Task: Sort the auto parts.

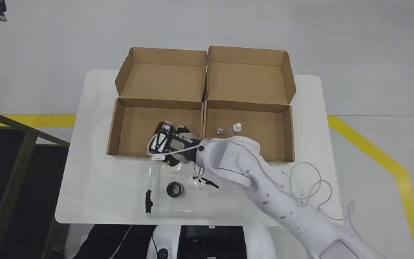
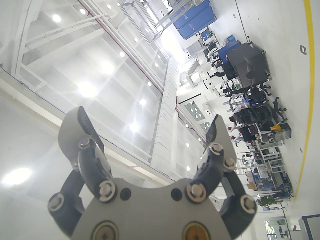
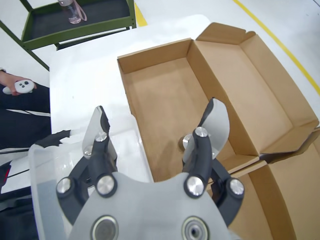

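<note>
The right gripper (image 3: 157, 104) hung spread and empty, straddling the near wall of the left box (image 3: 162, 88). A silver part (image 3: 185, 140) lay on the box floor just under one finger, so this box was probably its bin. Beside the gripper, a tray (image 3: 31, 166) held a ring (image 1: 174, 190) not yet sorted. The left gripper (image 2: 148, 113), also open, pointed upward, seemingly parked clear.
</note>
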Robot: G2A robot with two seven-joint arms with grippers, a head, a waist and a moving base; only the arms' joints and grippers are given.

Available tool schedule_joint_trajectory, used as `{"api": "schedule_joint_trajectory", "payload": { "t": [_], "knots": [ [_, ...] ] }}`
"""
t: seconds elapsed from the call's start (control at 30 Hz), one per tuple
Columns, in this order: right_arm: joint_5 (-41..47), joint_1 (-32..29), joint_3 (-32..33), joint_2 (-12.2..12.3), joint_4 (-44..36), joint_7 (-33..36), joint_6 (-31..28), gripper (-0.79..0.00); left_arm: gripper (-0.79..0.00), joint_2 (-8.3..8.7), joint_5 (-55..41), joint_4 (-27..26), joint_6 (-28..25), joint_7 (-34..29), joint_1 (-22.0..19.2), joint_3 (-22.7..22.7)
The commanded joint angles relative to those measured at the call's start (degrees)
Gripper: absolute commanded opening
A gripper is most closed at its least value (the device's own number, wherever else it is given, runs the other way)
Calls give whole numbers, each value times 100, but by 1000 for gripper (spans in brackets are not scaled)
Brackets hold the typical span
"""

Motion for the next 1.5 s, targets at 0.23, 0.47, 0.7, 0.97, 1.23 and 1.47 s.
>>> {"api": "schedule_joint_trajectory", "payload": {
  "t": [0.23, 0.47, 0.7, 0.97, 1.23, 1.47],
  "knots": [
    [-523, -773, 45, 204, -833, 94, -747, -40, 0, 0, 0, 0, 0, 0, 0, 0],
    [-863, -1145, 43, 321, -939, 137, -1167, -43, 0, 0, 0, 0, 0, 0, 0, 0],
    [-1139, -1313, -31, 383, -842, 151, -1382, -40, 0, 0, 0, 0, 0, 0, 0, 0],
    [-1295, -1309, -70, 405, -526, 312, -1379, -49, 0, 0, 0, 0, 0, 0, 0, 0],
    [-1142, -1186, -250, 349, -168, 564, -1228, -86, 0, 0, 0, 0, 0, 0, 0, 0],
    [-901, -990, -427, 266, 347, 443, -1197, -132, 0, 0, 0, 0, 0, 0, 0, 0]
  ]
}}
